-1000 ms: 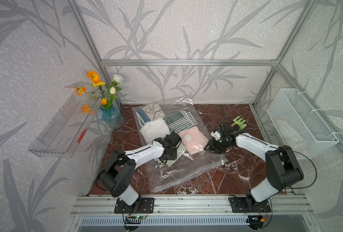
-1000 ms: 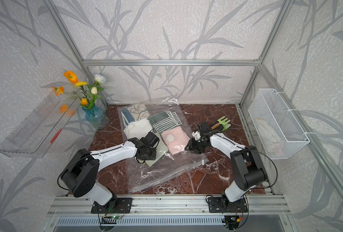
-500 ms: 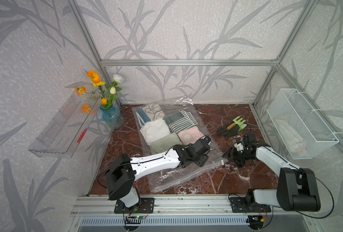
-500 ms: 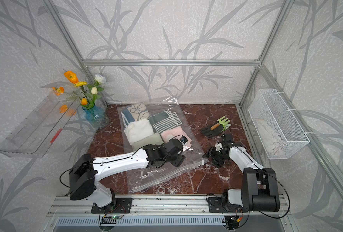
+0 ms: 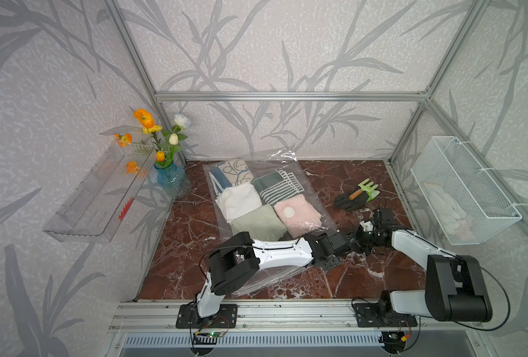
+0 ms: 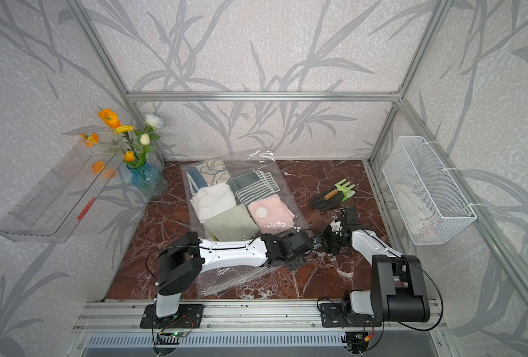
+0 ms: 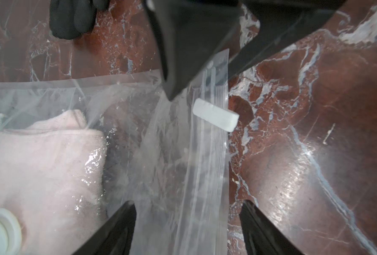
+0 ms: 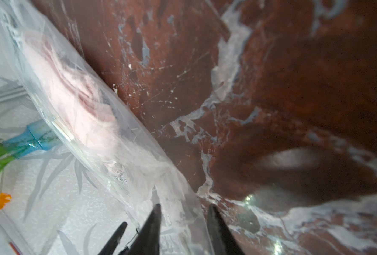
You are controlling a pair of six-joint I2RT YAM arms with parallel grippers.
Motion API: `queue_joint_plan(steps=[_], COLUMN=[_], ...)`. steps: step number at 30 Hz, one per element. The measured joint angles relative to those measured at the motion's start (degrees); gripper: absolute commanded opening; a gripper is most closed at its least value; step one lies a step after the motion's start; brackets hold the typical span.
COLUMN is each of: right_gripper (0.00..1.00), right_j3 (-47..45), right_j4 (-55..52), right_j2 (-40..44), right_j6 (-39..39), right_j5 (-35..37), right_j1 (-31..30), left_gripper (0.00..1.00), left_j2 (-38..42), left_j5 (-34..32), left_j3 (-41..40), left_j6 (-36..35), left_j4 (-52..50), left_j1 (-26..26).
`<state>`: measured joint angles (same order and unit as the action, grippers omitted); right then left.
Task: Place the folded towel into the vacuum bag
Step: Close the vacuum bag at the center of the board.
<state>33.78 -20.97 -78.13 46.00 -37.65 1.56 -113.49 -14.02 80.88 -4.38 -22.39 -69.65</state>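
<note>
Nearest, on the marble table (image 5: 176,265): left claw (image 7: 186,220) spread wide astride the zip strip (image 7: 205,167) of the vacuum bag (image 5: 269,275), nothing held. Just beyond, right claw (image 8: 184,212) narrowed about the bag's corner film, a gap showing between the tips. Farther in, folded pink towel (image 5: 299,221) already inside the bag, under the white valve (image 5: 288,212), four other towels (image 5: 241,201) behind it. Likely handling: cloth light, soft, springy; film thin, slippery, crinkly. Best taken by the stiffer zip strip beside the white slider (image 7: 215,118), not by the loose face.
</note>
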Motion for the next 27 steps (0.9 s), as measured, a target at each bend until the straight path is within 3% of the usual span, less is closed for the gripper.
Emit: queue_joint_plan(steps=[6,16,27], right_gripper=[0.11,0.08,0.04], right_j3=[0.00,0.33,1.79], right_j4=[1.60,1.84,1.88], right_j2=[0.00,0.37,0.39], right_j6=[1.75,2.69,4.20], right_j5=[-1.05,-1.92,-3.02], right_j1=[0.00,0.00,0.00], left_gripper=[0.76,0.81,0.79], left_j2=[-0.83,-0.92,2.40], left_j5=[-2.45,-3.56,-2.05], left_j3=[-0.26,-0.55,-2.67], left_j6=[-1.64,-2.03,-0.59], left_j4=[1.66,3.43,3.82], left_j1=[-0.15,-0.39,-0.46])
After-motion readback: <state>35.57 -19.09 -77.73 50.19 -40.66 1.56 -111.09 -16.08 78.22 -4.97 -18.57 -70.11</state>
